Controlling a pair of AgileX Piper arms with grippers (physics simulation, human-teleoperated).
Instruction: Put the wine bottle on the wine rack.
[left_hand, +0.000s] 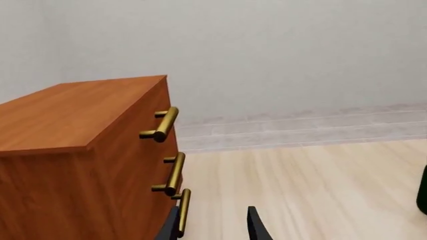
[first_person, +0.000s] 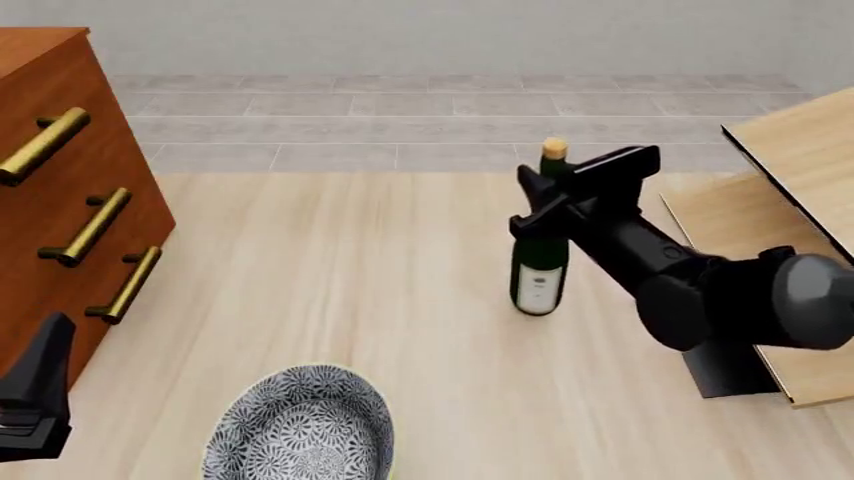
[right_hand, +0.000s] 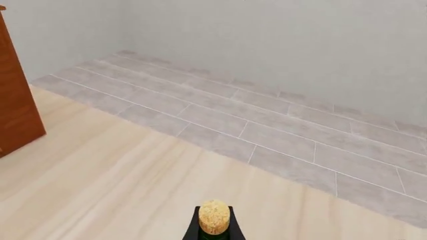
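Nearest you sits the patterned bowl (first_person: 304, 432) at the table's front edge, well left of and nearer than your right pincer. Your left pincer (first_person: 34, 400) hangs low at the left edge, fingers (left_hand: 257, 225) spread apart with nothing between them, just beside the drawer cabinet (first_person: 60, 190) and its brass handles (left_hand: 175, 172).

Further out, your right pincer (first_person: 554, 205) is up against the wine bottle (first_person: 539, 265), right at the shoulder below the neck. The bottle stands upright on the wooden table (first_person: 347, 270), cork (right_hand: 214, 216) poking up above the black fingers. The jaws have closed around the bottle and grip the glass.

To the pincer's right is the wine rack (first_person: 787, 170), its slanted light-wood panels and black base (first_person: 727, 365) well apart from the bottle. Beyond the table, grey floor tiles (right_hand: 280, 125) run to the wall.
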